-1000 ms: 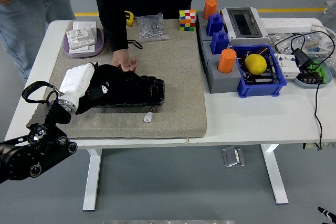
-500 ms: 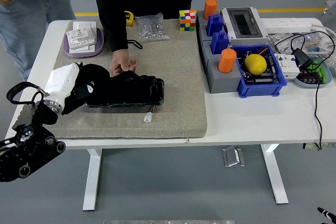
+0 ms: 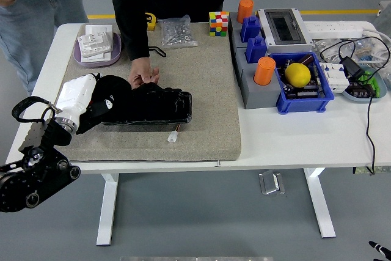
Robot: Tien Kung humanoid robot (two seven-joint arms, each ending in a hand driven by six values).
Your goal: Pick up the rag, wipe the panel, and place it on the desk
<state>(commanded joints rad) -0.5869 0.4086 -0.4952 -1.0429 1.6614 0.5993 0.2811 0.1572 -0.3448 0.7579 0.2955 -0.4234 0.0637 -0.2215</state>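
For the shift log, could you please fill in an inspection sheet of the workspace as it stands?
Surface: white table with a beige mat over its left half.
Job's things: black panel lies on the mat; the rag cannot be told apart from the black panel.
Clutter: blue bin with a yellow ball, two orange cups, colour cube, bag of hardware.
Hands: left hand rests on the panel's left end; right hand not in view.
Cables: black cable at the right edge.
Surroundings: a person's hand touches the panel's far edge.
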